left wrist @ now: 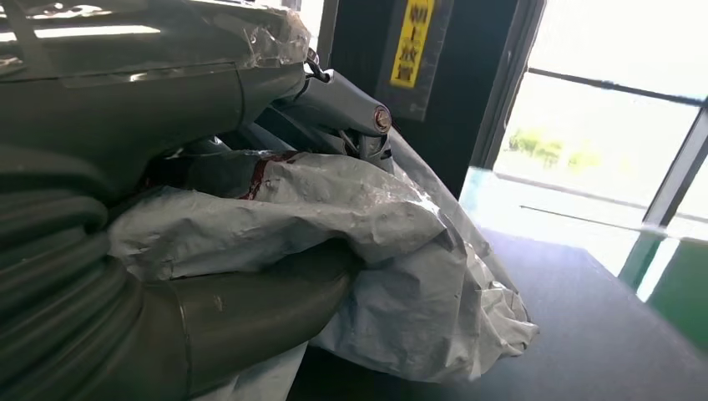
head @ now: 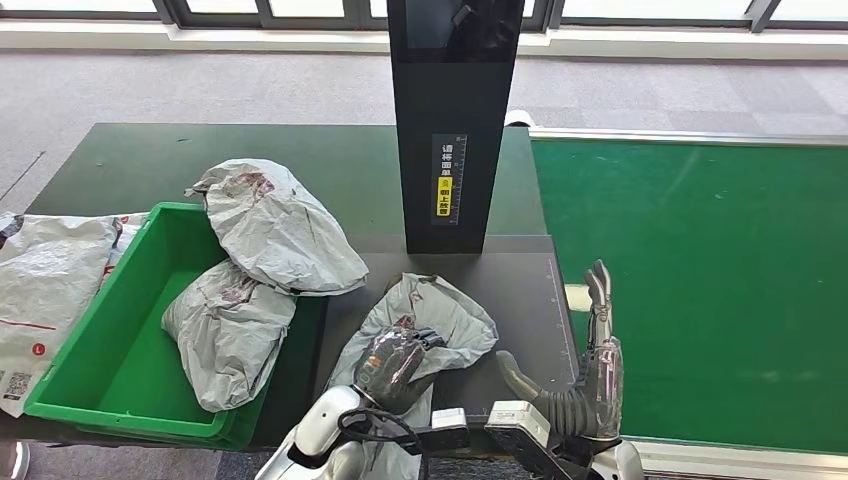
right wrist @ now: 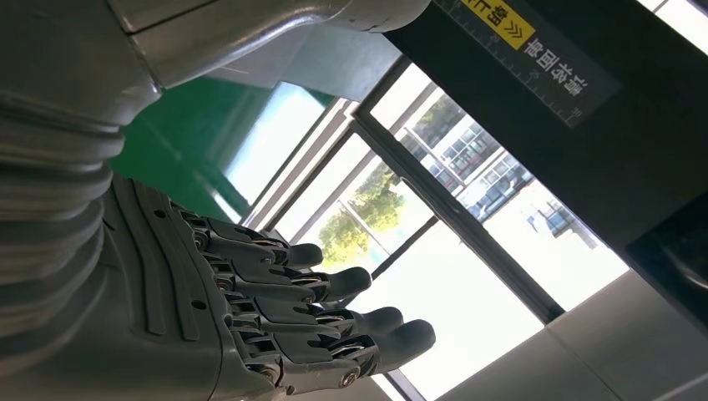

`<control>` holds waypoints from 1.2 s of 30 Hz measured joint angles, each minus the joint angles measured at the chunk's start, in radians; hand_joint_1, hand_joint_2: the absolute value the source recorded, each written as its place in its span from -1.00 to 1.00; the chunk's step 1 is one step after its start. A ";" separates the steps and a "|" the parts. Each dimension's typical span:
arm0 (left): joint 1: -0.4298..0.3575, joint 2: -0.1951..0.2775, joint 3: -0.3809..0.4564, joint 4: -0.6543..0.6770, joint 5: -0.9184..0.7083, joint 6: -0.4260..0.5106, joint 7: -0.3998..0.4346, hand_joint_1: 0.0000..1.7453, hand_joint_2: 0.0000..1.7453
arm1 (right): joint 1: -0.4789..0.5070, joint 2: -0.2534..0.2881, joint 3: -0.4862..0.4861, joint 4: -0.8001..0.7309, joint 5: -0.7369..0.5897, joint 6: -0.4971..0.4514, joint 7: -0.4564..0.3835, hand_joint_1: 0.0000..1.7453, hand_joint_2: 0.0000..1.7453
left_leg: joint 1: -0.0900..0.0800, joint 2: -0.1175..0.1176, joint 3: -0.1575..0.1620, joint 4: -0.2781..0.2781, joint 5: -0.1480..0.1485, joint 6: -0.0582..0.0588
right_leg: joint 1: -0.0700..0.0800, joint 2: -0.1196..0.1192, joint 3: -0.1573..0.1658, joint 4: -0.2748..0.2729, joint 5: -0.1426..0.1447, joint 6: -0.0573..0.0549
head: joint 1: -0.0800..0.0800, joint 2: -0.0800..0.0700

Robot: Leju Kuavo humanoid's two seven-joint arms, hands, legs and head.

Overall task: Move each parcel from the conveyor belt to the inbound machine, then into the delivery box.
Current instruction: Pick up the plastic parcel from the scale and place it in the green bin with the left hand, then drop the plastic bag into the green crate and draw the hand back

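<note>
My left hand [head: 393, 366] is curled down over a crumpled grey parcel [head: 440, 322] that lies on the dark platform of the inbound machine [head: 520, 290], near its front edge and just in front of the black upright column [head: 452, 120]. In my left wrist view my thumb [left wrist: 250, 309] presses in under a fold of the bag [left wrist: 392, 251] while my fingers [left wrist: 334, 100] wrap over its top, so I have it gripped between them. The forearm comes up from below, bent in towards the middle of the platform.

My right hand [head: 600, 360] stands upright at the platform's right edge, beside the green conveyor belt [head: 700, 290], palm turned inward. Its fingers [right wrist: 334, 309] are stretched out straight and a little apart, the thumb [head: 520, 378] angled away towards my left hand, and it holds nothing.

At the left a green delivery box [head: 120, 390] sits on the dark table [head: 130, 160]. One grey parcel [head: 228, 335] lies inside it against its right wall, and another [head: 275, 225] rests over the box's far right corner, overlapping the first. A white mailer bag [head: 45, 290] lies on the table just outside the box's left wall.
</note>
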 joint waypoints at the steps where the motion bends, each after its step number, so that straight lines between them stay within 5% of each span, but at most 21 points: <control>1: 0.004 0.000 0.002 -0.010 0.012 0.017 -0.009 1.00 1.00 | 0.000 0.000 0.000 0.000 0.000 0.000 0.000 -1.00 1.00 | 0.000 0.000 0.000 0.000 0.000 0.000 | 0.000 0.000 0.000 0.000 0.000 0.000 | 0.000 0.000; 8: 0.090 0.005 0.065 -0.271 0.175 0.281 -0.156 1.00 1.00 | 0.001 -0.002 0.006 -0.006 -0.002 -0.012 0.003 -1.00 1.00 | 0.000 0.000 -0.001 0.000 0.000 0.000 | 0.000 0.000 -0.001 0.000 0.000 0.000 | 0.000 0.000; 12: 0.164 -0.022 0.188 -0.525 0.384 0.309 -0.373 1.00 1.00 | 0.001 -0.005 0.010 -0.005 -0.018 -0.027 0.003 -1.00 1.00 | 0.001 0.001 -0.002 0.000 0.000 0.000 | 0.001 0.000 -0.002 0.000 -0.001 -0.001 | 0.000 0.000; 14: 0.187 -0.029 0.239 -0.644 0.491 0.311 -0.419 1.00 1.00 | 0.001 -0.005 0.010 -0.005 -0.023 -0.032 0.002 -1.00 1.00 | 0.001 0.000 -0.002 0.000 0.000 0.000 | 0.001 0.000 -0.002 0.000 -0.001 -0.001 | 0.000 0.000; 22: 0.228 -0.038 0.342 -0.890 0.588 0.311 -0.431 1.00 1.00 | 0.001 -0.005 0.010 -0.005 -0.027 -0.032 0.001 -1.00 1.00 | 0.001 0.000 -0.001 0.000 0.000 0.000 | 0.001 0.000 -0.001 0.000 -0.001 -0.001 | 0.000 0.000; 36: 0.241 -0.044 0.391 -0.982 0.592 0.310 -0.433 1.00 1.00 | 0.000 -0.004 0.010 -0.005 -0.027 -0.031 -0.001 -1.00 1.00 | 0.001 0.000 -0.001 0.000 0.000 0.000 | 0.001 0.000 -0.001 0.000 -0.001 -0.001 | 0.000 0.000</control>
